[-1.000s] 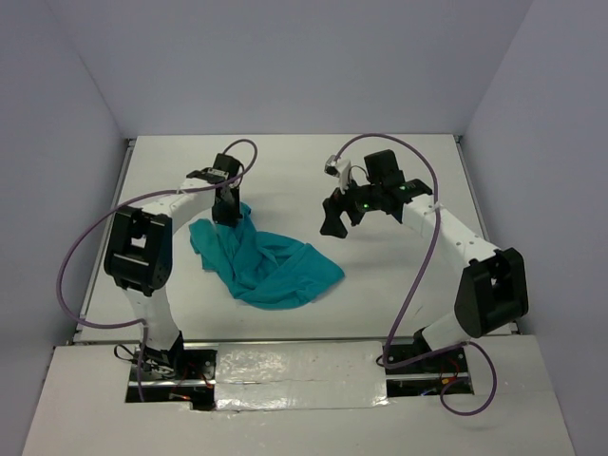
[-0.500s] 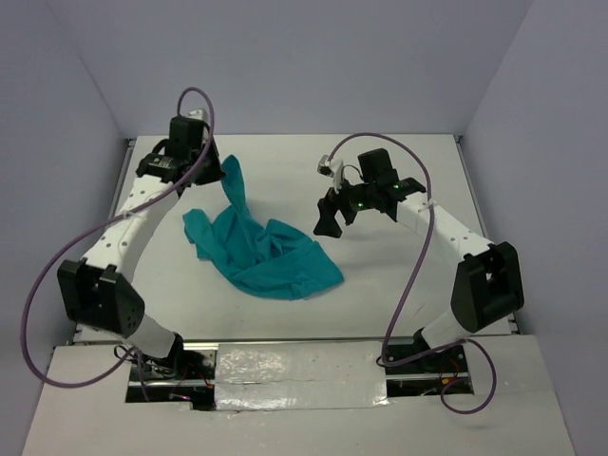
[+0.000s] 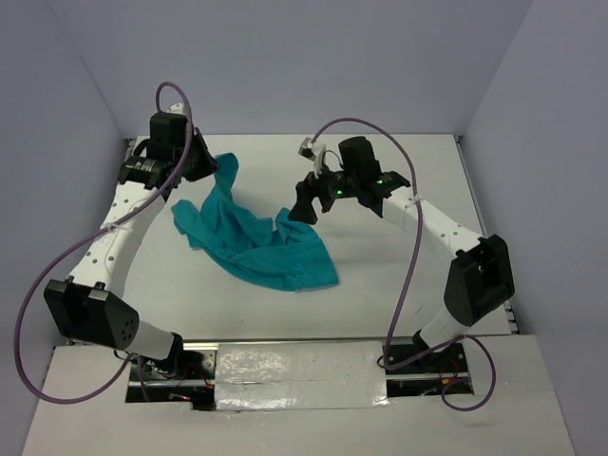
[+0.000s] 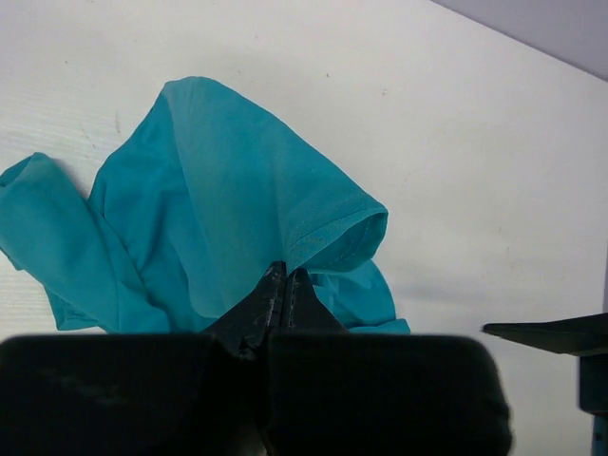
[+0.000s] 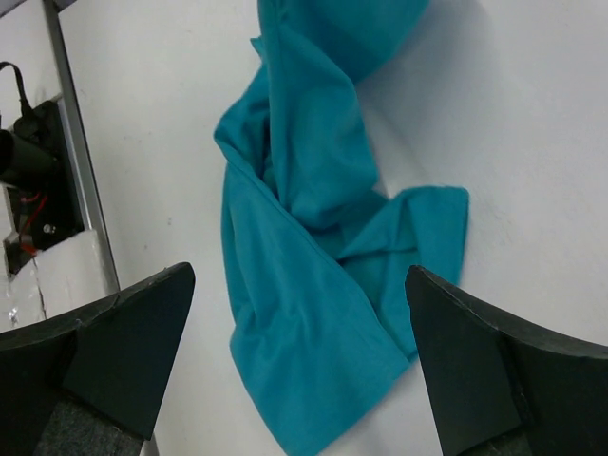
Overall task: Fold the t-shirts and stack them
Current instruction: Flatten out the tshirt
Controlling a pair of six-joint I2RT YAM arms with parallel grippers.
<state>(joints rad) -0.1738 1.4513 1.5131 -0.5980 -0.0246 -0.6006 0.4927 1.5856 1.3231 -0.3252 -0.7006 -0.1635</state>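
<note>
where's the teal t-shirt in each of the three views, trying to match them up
Top external: the teal t-shirt lies left of centre on the table, one end held by the left gripper.
Left wrist: the teal t-shirt fills the left and middle, pinched in the shut jaws at bottom centre.
Right wrist: the teal t-shirt runs down the middle, between the right gripper and its open jaws.
Shared landmark: the white table under it.

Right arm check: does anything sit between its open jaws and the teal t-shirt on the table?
Nothing visible does. The right gripper hangs open above the right-hand part of the t-shirt, with only air and bare table around that path. The left gripper is shut on a fold at the far left end, clear of it.
</note>
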